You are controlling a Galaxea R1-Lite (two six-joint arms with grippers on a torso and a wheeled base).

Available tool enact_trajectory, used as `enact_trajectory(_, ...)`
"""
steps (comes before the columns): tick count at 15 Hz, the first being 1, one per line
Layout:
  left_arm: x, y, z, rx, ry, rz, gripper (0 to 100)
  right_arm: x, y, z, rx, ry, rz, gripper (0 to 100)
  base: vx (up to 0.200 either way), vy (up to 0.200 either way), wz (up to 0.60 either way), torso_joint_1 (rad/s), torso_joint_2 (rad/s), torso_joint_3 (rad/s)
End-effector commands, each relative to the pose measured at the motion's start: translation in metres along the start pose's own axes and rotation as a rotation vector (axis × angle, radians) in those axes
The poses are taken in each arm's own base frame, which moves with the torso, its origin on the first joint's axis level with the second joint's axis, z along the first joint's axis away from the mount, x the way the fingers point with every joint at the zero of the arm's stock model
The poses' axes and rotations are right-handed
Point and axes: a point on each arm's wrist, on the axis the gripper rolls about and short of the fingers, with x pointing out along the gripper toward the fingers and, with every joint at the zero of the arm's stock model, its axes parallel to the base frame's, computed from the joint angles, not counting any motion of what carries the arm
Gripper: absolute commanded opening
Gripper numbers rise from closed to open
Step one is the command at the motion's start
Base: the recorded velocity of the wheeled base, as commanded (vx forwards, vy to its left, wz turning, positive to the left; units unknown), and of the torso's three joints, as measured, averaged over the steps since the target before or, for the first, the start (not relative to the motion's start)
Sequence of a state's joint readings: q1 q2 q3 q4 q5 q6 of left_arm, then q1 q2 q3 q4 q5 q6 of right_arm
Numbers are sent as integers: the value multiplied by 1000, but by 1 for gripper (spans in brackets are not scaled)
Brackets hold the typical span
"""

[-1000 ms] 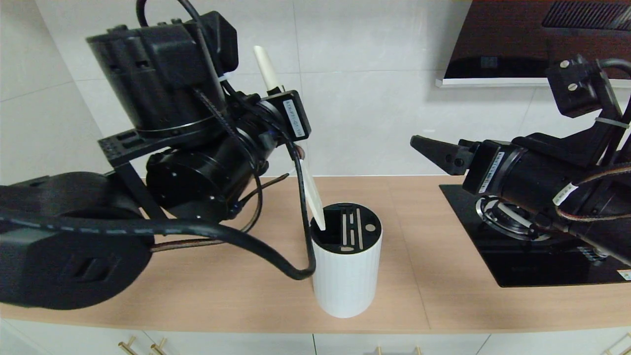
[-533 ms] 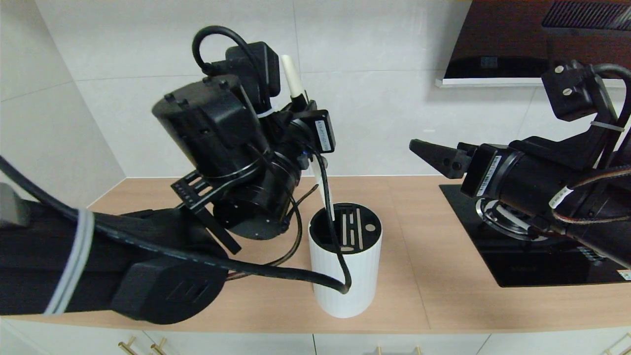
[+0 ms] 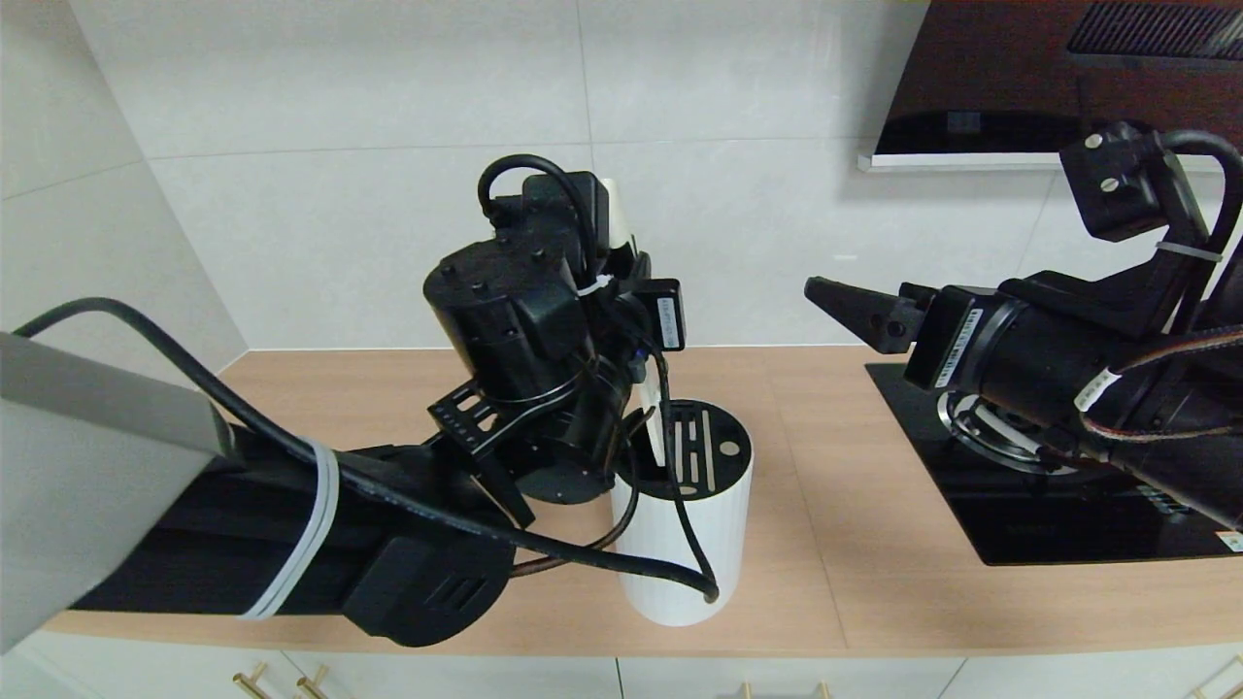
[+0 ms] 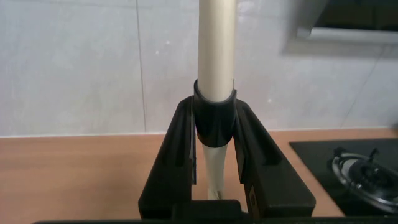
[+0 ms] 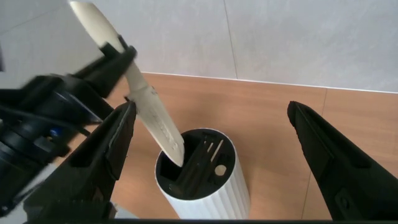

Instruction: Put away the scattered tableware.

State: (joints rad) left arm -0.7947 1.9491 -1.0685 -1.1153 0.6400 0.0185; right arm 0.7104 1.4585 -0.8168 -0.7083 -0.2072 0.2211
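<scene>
Wooden counter [image 3: 874, 582]: one white holder [image 3: 685, 544], one knife [image 4: 216, 50] gripped by left fingers [image 4: 174, 162].

Left gripper [image 4: 215, 112] is clamped on a cream knife handle [image 4: 217, 43], which runs straight 12 to 6 between the black fingers [image 4: 176, 155]. A black collar [image 4: 214, 118] sits at the grip line, with a pale strip below it, probably the blade, mostly hidden. Behind are a wood counter [image 4: 81, 174] and a tiled wall [image 4: 74, 62]. A black hob [image 4: 311, 155] with a burner [image 4: 364, 173] sits at the gripper's 4 o'clock.
</scene>
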Motion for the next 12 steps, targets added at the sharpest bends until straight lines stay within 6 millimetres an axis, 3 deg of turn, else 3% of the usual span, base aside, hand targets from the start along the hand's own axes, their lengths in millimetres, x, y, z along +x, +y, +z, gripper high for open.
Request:
enact_trajectory(1,0,-4,-10,13,21,0,0,3,0,-4,-3,13,-1,100,0,0,0,0,0,0)
enact_trajectory(12,0,-11,-51,69,111,-3,0,3,0,-5,-5,19,-1,100,0,0,0,0,0,0)
